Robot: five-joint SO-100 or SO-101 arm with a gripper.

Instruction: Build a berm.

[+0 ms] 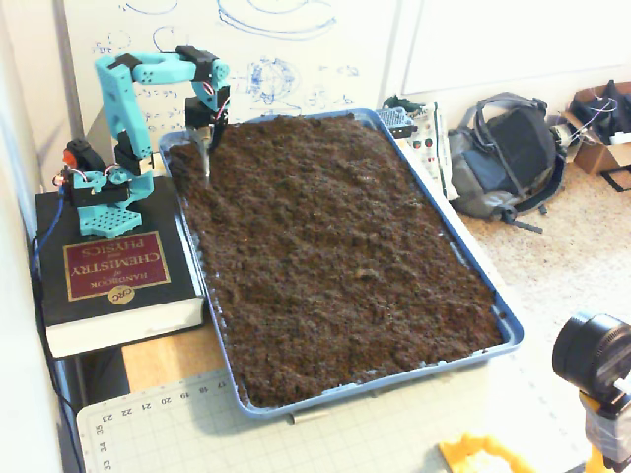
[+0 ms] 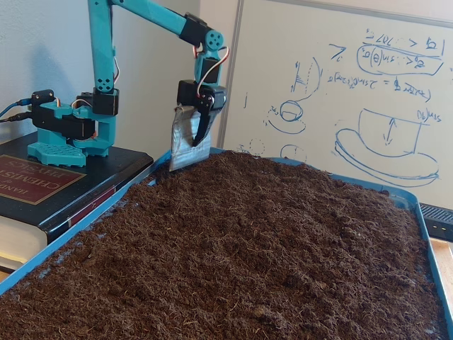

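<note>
The gripper [image 1: 207, 148] sits at the upper left corner of the tray [image 1: 473, 286] in a fixed view, its grey blade [image 2: 185, 138] pointing down with the lower edge at the soil [image 1: 335, 256] surface. The claw is closed around the blade. No distinct berm is visible; the soil lies as a lumpy bed. Nearly all of it lies toward the lower right of the gripper, along the tray's long axis, so a push would likely run that way.

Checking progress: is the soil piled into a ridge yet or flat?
Flat: the soil fills the blue tray evenly in both fixed views; no raised ridge shows.
</note>
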